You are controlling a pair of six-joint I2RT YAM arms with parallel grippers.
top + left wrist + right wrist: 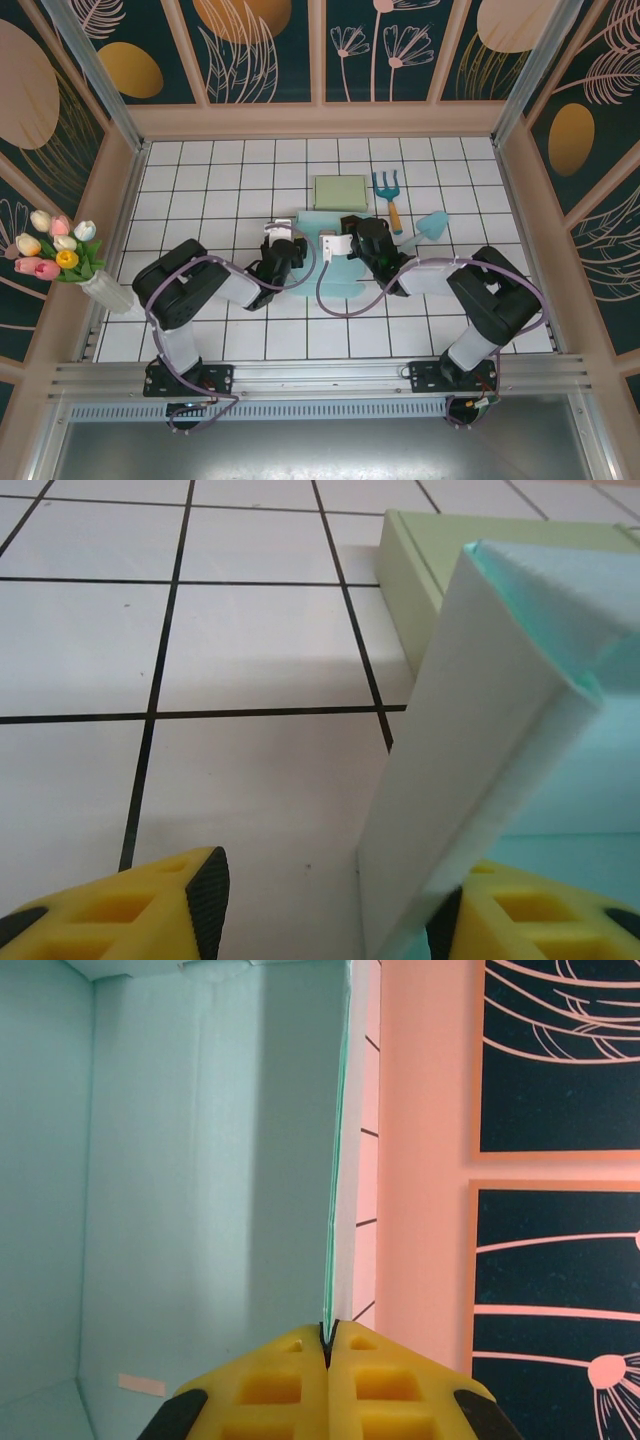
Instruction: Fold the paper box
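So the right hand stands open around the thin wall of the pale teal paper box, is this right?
Not open: the right hand is shut, pinching the thin wall of the pale teal paper box. The right wrist view shows it closed on the wall's edge.

Your pale teal paper box (345, 283) lies partly covered from above; at one o'clock for the left wrist, its flap (470, 750) hides part of the olive-green flat box (420, 565).

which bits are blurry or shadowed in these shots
Left wrist: the yellow fingers are soft at the lens, and the paper box throws a faint shadow on the tiles. Right wrist: a darker band crosses the box's inner wall. Top external: evenly lit, sharp.
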